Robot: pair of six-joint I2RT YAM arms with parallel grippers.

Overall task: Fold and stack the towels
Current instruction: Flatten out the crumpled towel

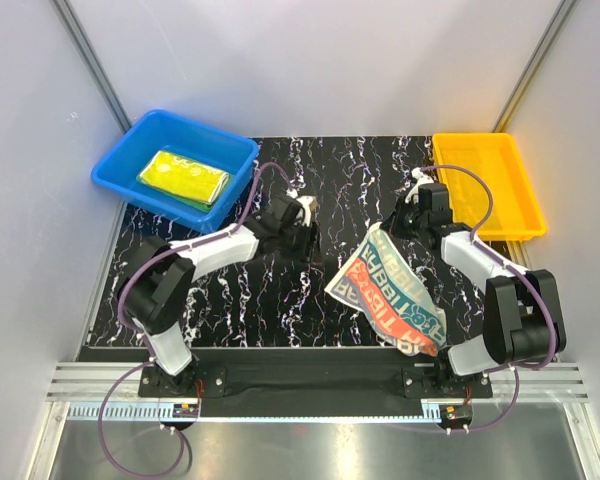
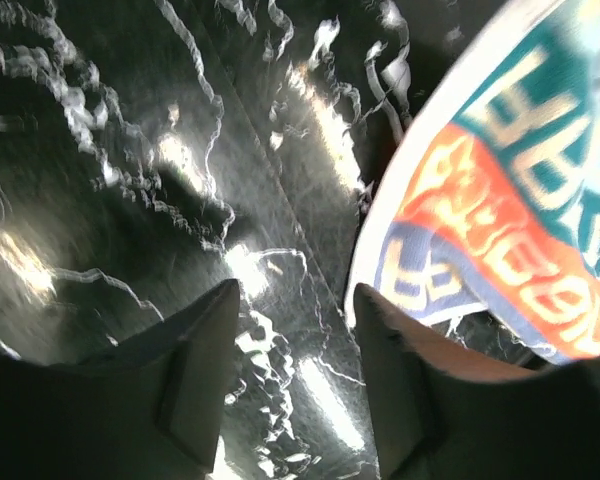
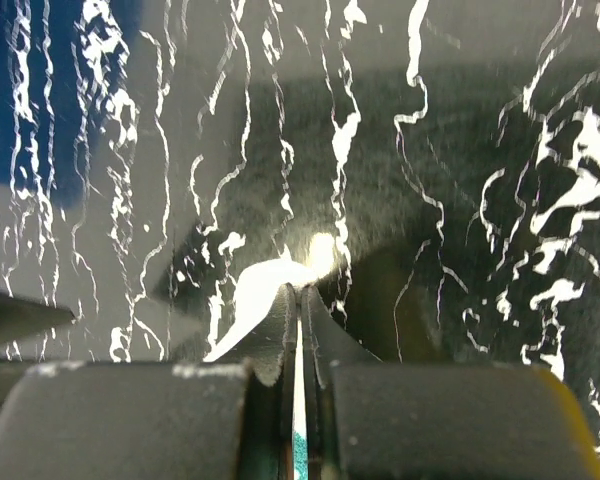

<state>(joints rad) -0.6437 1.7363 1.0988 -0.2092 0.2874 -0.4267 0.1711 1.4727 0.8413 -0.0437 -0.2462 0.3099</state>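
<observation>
Mid-task on the black marbled surface (image 1: 230,300): pinching the far corner of the striped towel (image 1: 390,290) in the right claw (image 1: 392,222), shut tight on a thin sliver of cloth, as seen from the right wrist. Holding that corner up off the surface, with the rest trailing away lettered side up, long axis on a diagonal from mid-surface down to the near right edge. Hovering just left of the pinched corner with the left claw (image 1: 308,228), spread wide and holding nothing, with the towel's white border close beside one finger in the left wrist view. Placing the towel to the right of the left claw and nearer the bases, with its free left corner on that arm's side. Likely calling for a reach by the left claw, right and back toward the near edge, to catch that corner and draw the cloth flat before any fold. Some risk of bunching or twisting if pulled off the diagonal. Already sitting folded in the blue bin (image 1: 155,135) at far left: the yellow towel (image 1: 183,173) on top of the green towel (image 1: 208,202). Standing at far right: the orange bin (image 1: 485,185). By appearance, one towel of three left to fold.
</observation>
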